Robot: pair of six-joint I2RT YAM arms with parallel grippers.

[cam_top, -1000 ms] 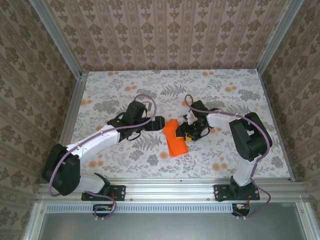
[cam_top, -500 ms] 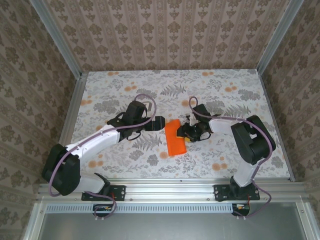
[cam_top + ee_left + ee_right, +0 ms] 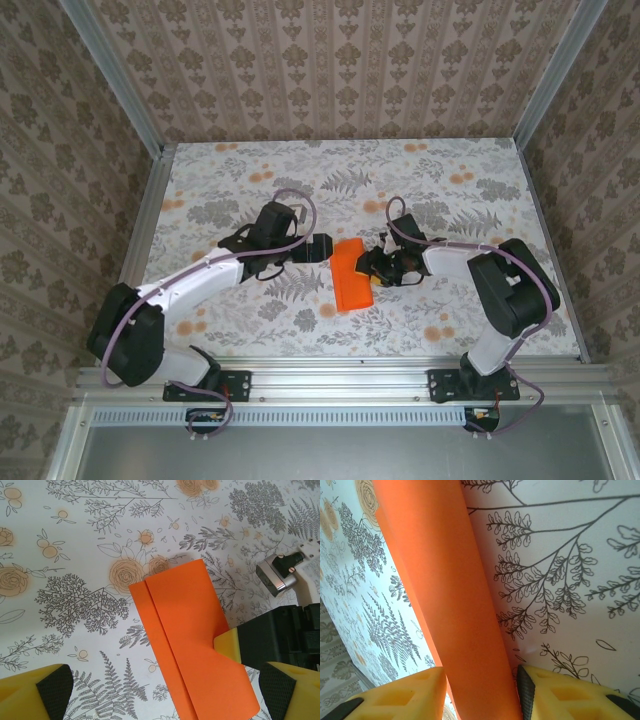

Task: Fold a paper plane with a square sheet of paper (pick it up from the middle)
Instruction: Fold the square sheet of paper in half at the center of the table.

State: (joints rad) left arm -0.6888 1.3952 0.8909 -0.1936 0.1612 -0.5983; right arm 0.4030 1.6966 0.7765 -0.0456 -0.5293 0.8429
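Note:
The square sheet of paper (image 3: 350, 279) is bright orange and lies folded over into a narrow rectangle at the table's middle. In the left wrist view the sheet (image 3: 190, 625) shows a top flap offset from the layer beneath. My left gripper (image 3: 321, 247) hovers over its far left end, open wide (image 3: 167, 695) with nothing held. My right gripper (image 3: 371, 268) comes in low from the right. Its yellow fingertip (image 3: 227, 644) presses on the flap's curled edge. In the right wrist view the loose fold (image 3: 450, 595) runs between the fingers, and the gripper (image 3: 480, 695) is only part shut around it.
The floral tablecloth (image 3: 450, 200) covers the whole work surface. Aluminium rails (image 3: 330, 372) run along the near edge and up both sides, with patterned walls behind. Both arms meet at the centre, with cables looped over their wrists.
The right gripper has dropped lower toward the table and narrowed its jaws onto the fold. The orange flap now lies flatter and squarer. The left arm has barely moved.

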